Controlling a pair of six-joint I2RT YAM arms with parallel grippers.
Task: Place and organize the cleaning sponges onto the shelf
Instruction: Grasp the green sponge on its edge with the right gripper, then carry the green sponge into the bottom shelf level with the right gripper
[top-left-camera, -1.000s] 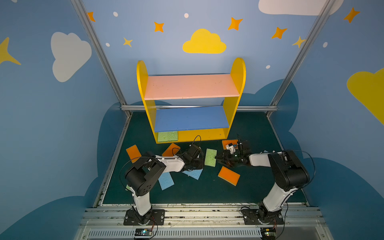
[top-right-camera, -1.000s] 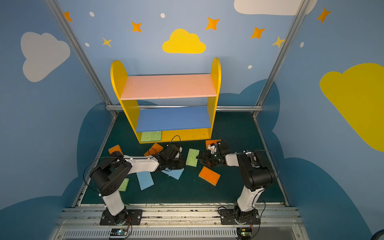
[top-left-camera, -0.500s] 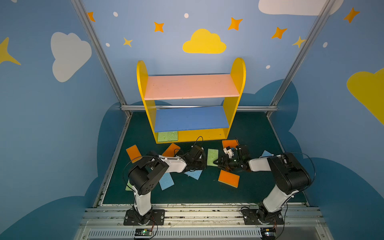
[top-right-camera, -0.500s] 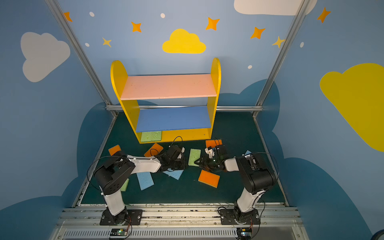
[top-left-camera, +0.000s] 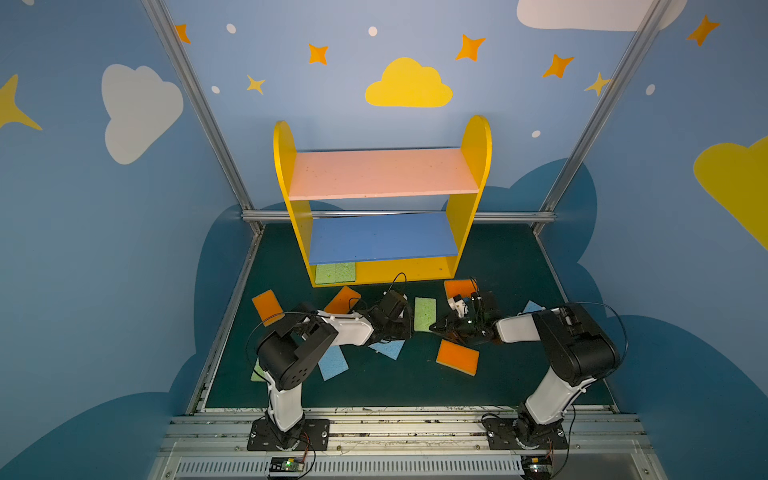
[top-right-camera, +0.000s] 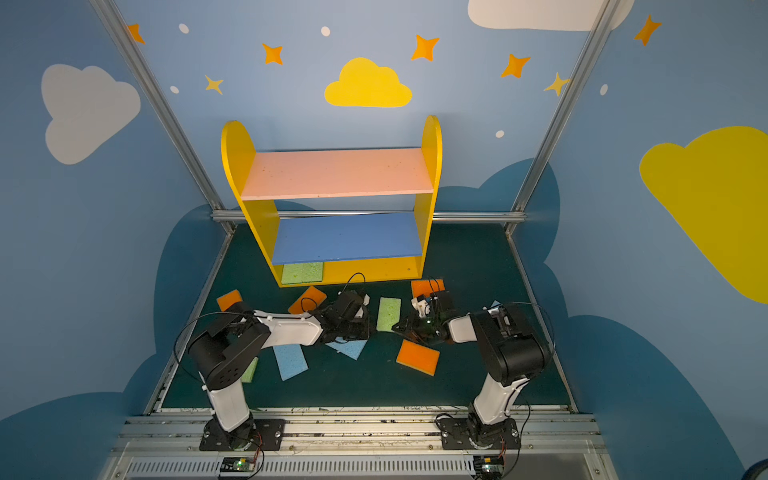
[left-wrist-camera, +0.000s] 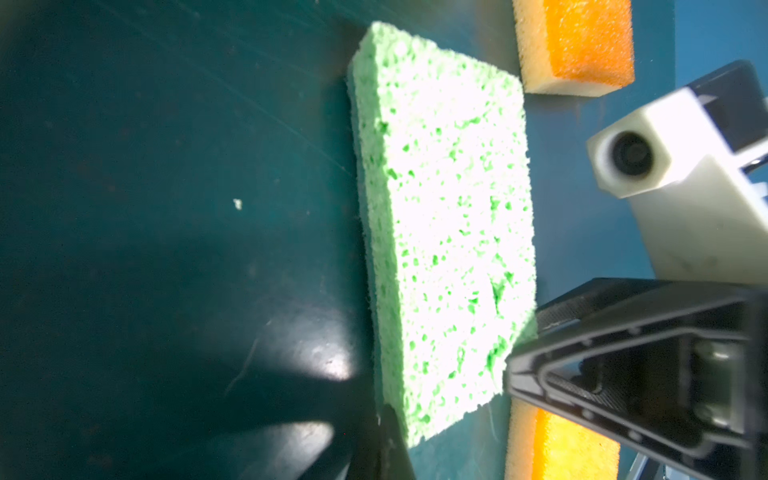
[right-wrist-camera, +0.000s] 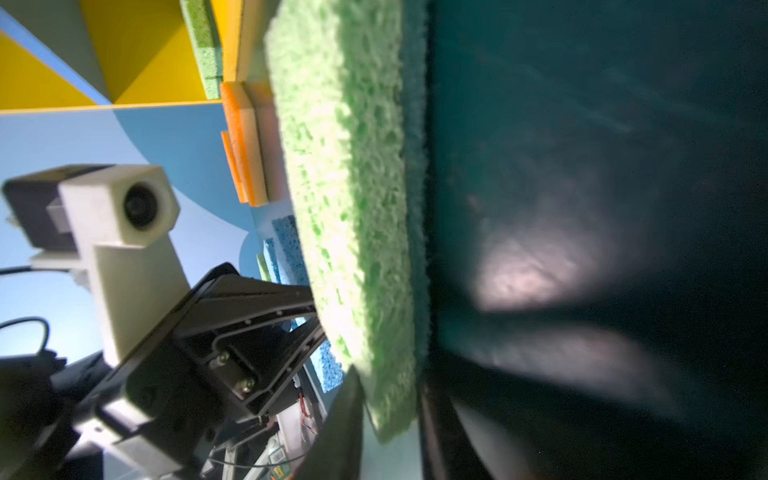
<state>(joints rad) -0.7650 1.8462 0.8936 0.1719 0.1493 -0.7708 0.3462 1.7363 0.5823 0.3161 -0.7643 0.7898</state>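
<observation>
Sponge (right-wrist-camera: 353, 187), green, sits pinched between right fingers (right-wrist-camera: 338, 436).

Yellow shelf (top-left-camera: 476, 137), pink board (top-left-camera: 382, 172), blue board (top-left-camera: 382, 237); green sponge (top-left-camera: 424, 311) pitted; orange sponge (top-left-camera: 457, 356) yellow-edged; blue sponge (top-left-camera: 332, 363) pale.

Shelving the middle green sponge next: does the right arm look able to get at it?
Probably yes: the right gripper has its jaws pinching the near end of the green sponge; nothing covers it.

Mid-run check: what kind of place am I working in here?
Most likely a staged robot test cell dressed like a child's room: walls painted with clouds and stars, aluminium frame posts, and a toy-coloured wooden shelf on a dark green mat.
</observation>
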